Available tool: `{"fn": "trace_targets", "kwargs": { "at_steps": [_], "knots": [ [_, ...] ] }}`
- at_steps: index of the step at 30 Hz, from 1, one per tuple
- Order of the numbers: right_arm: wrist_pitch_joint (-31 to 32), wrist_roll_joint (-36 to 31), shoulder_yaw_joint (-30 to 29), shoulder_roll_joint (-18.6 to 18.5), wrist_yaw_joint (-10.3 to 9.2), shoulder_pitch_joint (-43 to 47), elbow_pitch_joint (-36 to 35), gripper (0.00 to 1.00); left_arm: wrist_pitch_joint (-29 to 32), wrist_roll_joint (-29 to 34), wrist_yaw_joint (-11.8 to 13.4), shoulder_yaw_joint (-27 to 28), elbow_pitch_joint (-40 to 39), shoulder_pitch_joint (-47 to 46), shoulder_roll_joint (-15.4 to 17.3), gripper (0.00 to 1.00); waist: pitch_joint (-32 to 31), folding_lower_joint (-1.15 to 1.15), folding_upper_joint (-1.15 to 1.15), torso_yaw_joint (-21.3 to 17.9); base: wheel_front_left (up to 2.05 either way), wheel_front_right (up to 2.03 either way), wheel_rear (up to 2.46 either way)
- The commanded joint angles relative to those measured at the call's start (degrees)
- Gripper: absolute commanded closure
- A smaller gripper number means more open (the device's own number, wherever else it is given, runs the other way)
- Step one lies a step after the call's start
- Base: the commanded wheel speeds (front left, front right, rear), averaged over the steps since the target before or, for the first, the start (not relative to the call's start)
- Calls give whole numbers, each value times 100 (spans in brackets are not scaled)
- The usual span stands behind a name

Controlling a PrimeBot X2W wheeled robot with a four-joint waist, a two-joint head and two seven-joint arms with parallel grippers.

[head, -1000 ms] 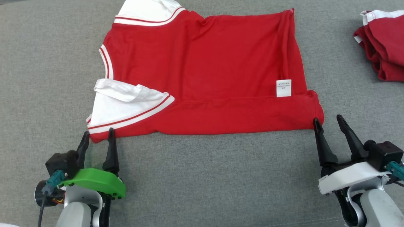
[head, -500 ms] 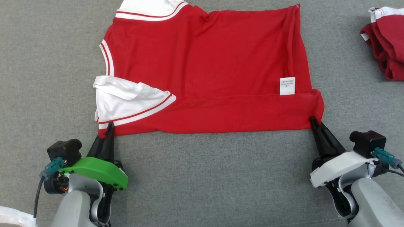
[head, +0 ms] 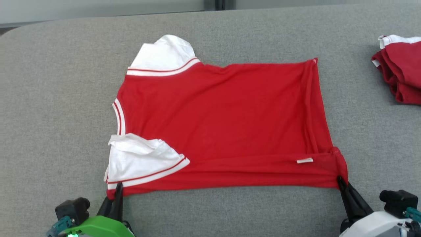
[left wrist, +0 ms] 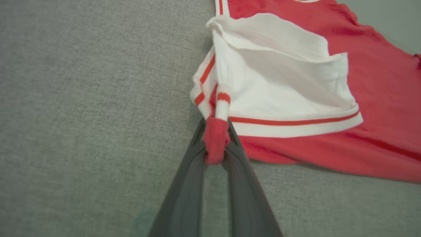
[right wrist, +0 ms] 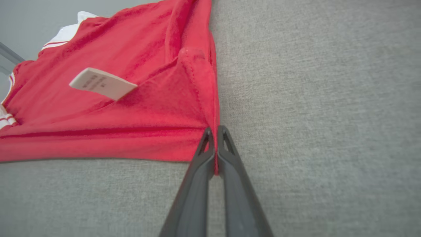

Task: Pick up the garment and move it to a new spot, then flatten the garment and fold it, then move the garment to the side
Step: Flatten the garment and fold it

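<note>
Grey cloth covers the counter (head: 49,98), and the red garment (head: 223,121) lies spread across the middle of the head view, neck end toward 9 o'clock and hem toward 3 o'clock. At 7 o'clock the left gripper (head: 119,188) meets the garment's near corner; in the left wrist view its jaws are narrow and pinched on a bunched red tip of cloth just below the striped cuff, with the left gripper (left wrist: 215,128) holding that tip close to the counter. Just beyond it lies the near white sleeve (head: 141,158), crumpled and folded in over the red body, its red-striped band running toward 2 to 3 o'clock. The far white sleeve (head: 164,54) sticks out at 11 o'clock. Along the near edge a strip of the body is turned up in a low fold, and a small white label (head: 305,160) shows edge-on toward its right end; the label (right wrist: 102,83) stands tilted in the right wrist view. At 5 o'clock the right gripper (head: 339,180) holds the hem corner, and its own view shows the right gripper (right wrist: 213,131) with jaws pressed together on the thin red edge. At 2 o'clock, well apart, sits a heap of red-and-white clothing (head: 403,72).
</note>
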Motion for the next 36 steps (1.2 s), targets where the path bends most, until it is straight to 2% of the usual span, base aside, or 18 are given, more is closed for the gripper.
{"fn": "trace_targets", "kwargs": {
  "at_steps": [1, 3, 4, 5, 6, 10, 17, 21, 26, 31, 36],
  "knots": [
    [62, 1, -68, 34, -11, 191, -39, 100, 91, -81, 92, 36, -77, 219, 22, 100, -204, 0, 0, 69, 0, 0, 0],
    [96, -7, -95, 67, -11, 315, -77, 100, 202, -39, 158, 6, -172, 370, 54, 100, -233, 0, 0, 59, 0, 0, 0],
    [107, -27, -99, 89, -11, 344, -93, 85, 231, -24, 185, -1, -214, 397, 56, 97, -238, 0, 0, 52, 0, 0, 0],
    [123, -99, -136, 110, -11, 356, -91, 26, 254, 11, 216, -23, -245, 410, 65, 53, -246, 0, 0, 42, 0, 0, 0],
    [87, -126, -161, 134, -11, 327, -118, 0, 249, 53, 237, -39, -273, 405, 81, 0, -250, 0, 0, 30, 0, 0, 0],
    [-128, -473, -339, 205, -9, 107, -416, 0, -135, 365, 438, -54, -547, 260, 72, 0, -277, 0, 0, -32, 0, 0, 0],
    [-101, -1078, -695, 371, -9, -196, -1536, 0, -836, 1057, 759, -176, -1298, -17, 133, 0, -343, 0, 0, -126, 0, 0, 0],
    [97, -1210, -781, 442, -9, -190, -2015, 0, -781, 1266, 826, -275, -1635, -153, 204, 0, -359, 0, 0, -139, 0, 0, 0],
    [249, -1258, -821, 526, -8, -117, -2268, 0, -648, 1318, 878, -299, -1814, -201, 252, 0, -318, 0, 0, -167, 0, 0, 0],
    [308, -1253, -894, 597, -8, -153, -2411, 0, -481, 1290, 809, -322, -1849, -546, 318, 0, -69, 0, 0, -147, 0, 0, 0],
    [342, -1233, -961, 581, -8, -355, -2555, 0, 58, 1064, 410, -486, -1432, -1752, 377, 0, 434, 0, 0, -58, 0, 0, 0]
  ]
}}
